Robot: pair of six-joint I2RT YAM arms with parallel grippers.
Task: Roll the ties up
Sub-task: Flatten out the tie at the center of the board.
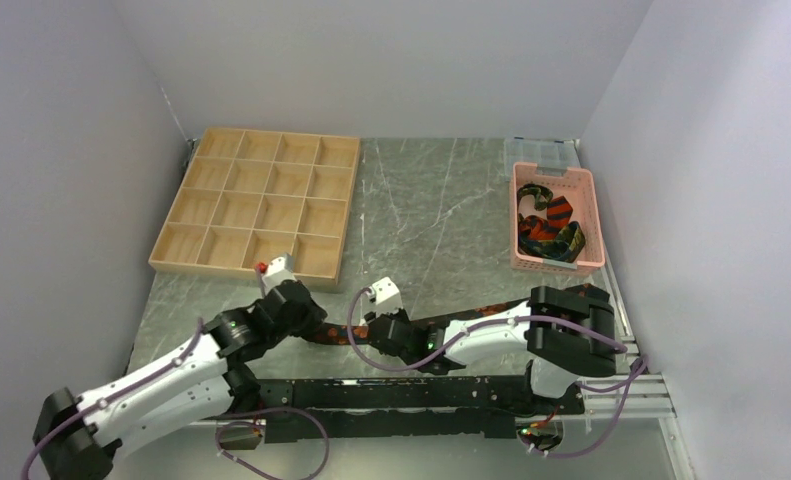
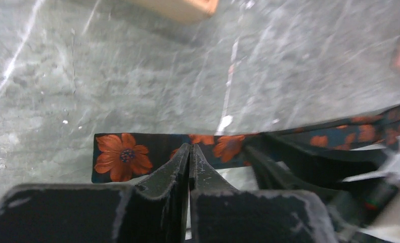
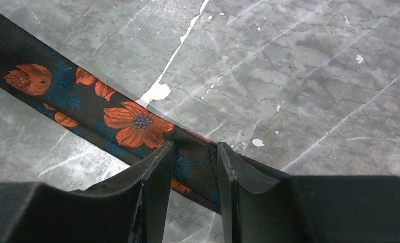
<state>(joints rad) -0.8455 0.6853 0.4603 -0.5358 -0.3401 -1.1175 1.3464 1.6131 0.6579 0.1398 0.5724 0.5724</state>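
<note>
Grey marble table (image 1: 441,190), wooden grid tray (image 1: 203,262) far left, pink basket (image 1: 559,262) far right with striped ties (image 1: 551,225) heaped inside. The floral tie (image 3: 132,121) lies stretched along the table's near edge, between the arms. The right gripper (image 3: 195,147) clamps across its width, and the left gripper (image 2: 189,148) is pinched tight near its end.

A floral tie (image 2: 122,157), dark teal-black with orange flowers, lies unrolled on the table at 6 o'clock in the top view. It stretches from 8 o'clock toward 3 o'clock, square-cut end at 8 o'clock, bunched narrow at one spot. More ties (image 1: 549,225), striped orange and dark, lie tangled in a pink basket (image 1: 559,262) at 2 o'clock.
</note>
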